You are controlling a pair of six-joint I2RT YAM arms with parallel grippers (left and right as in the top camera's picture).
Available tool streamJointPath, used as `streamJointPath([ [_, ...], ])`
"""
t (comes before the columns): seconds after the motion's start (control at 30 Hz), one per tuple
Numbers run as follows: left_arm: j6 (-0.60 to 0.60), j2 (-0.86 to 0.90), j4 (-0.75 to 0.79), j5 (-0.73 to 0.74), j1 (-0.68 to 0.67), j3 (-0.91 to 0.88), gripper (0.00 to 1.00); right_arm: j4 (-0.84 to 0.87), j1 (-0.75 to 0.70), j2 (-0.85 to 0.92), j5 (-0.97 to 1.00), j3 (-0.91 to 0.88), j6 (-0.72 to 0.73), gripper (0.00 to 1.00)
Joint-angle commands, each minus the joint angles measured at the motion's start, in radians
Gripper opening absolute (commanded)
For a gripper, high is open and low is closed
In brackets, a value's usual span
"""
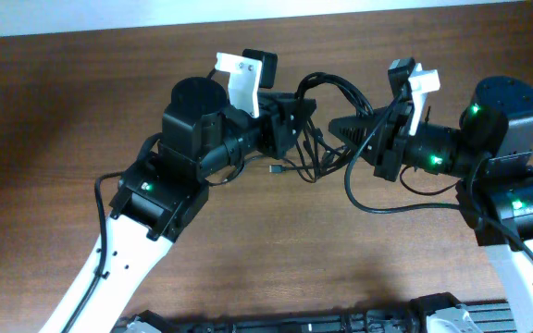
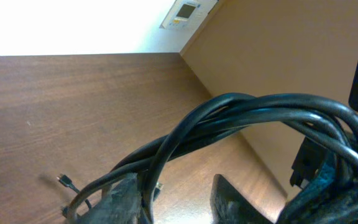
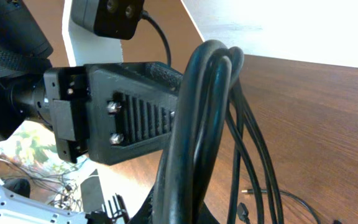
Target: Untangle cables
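Note:
The cables [image 1: 339, 86] are a bunch of thin black cords hanging between my two grippers above the table's middle. Loose ends trail down to the wood, with a small plug [image 1: 276, 169] lying there. My right gripper [image 1: 334, 128] is shut on the bunch. In the right wrist view the thick bundle [image 3: 194, 124] rises straight out of its jaws [image 3: 185, 214]. My left gripper [image 1: 302, 125] is open. In the left wrist view the cords [image 2: 260, 109] arch over and rest against one finger, and the gap between the jaws [image 2: 176, 186] is empty. A plug [image 2: 64, 182] lies below.
The brown wooden table [image 1: 81, 102] ends at a white wall along the far edge. A black cord [image 1: 387, 208] loops on the table below my right arm. Black equipment [image 1: 340, 324] lies at the near edge. My left gripper's body [image 3: 129, 106] is close to my right wrist.

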Motion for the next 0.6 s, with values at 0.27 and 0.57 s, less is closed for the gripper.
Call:
streamJointPath([
  [0.27,0.005,0.006,0.054,-0.013,-0.024,0.007,0.23,0.011,-0.001,-0.011,-0.084,0.012,-0.012,0.04],
  [0.57,0.005,0.019,0.088,-0.013,-0.059,0.007,0.33,0.011,-0.001,-0.011,-0.110,0.012,-0.012,0.04],
])
